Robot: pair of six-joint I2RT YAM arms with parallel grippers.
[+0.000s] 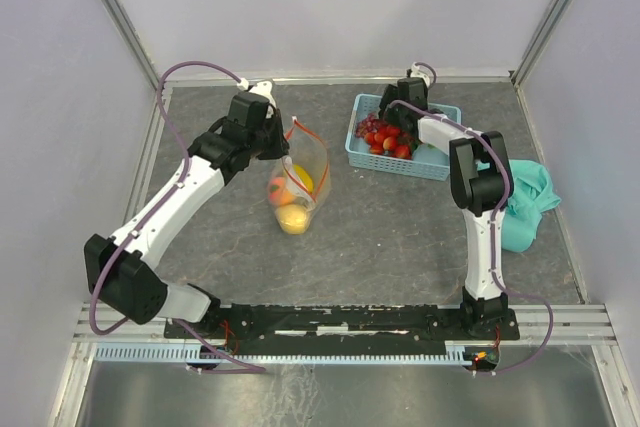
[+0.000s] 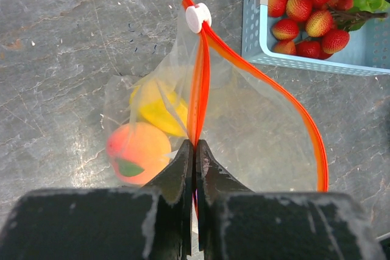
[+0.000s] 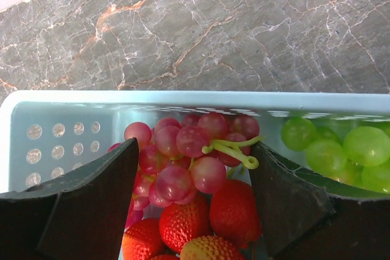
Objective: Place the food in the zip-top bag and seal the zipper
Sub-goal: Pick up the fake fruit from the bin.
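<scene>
The zip-top bag (image 1: 298, 182) lay on the grey tabletop (image 1: 380, 237), left of the middle and well apart from the light-blue basket (image 3: 61, 114). The left gripper (image 2: 195, 150) had its jaws closed on the zipper (image 2: 198, 83), partway along one side of the mouth, away from the small white slider (image 2: 197, 16). The mouth stood open: one orange strip ran straight, the other curved away to the side.

The bag looked thin, soft and very light. I judge it would fold in on itself and slide on the tabletop if pushed, so the stiffer zipper strip is the right place to hold it.

The right gripper (image 3: 192, 168) hung over the basket with its jaws wide apart, one on each side of the purple grapes (image 3: 183, 150) and not yet touching them. The bunch seemed light, knobbly and a little slippery. It is better taken across its body than by the thin green stem.

By count there was one bag, one basket and one teal cloth (image 1: 525, 202). Inside the bag I saw one peach (image 2: 139, 150) and one yellow piece (image 2: 159, 111). The top view hinted at a third piece, but I could not be sure. In the basket were one bunch of purple grapes, one bunch of green grapes (image 3: 347, 150) and about nine strawberries (image 3: 234, 211).
</scene>
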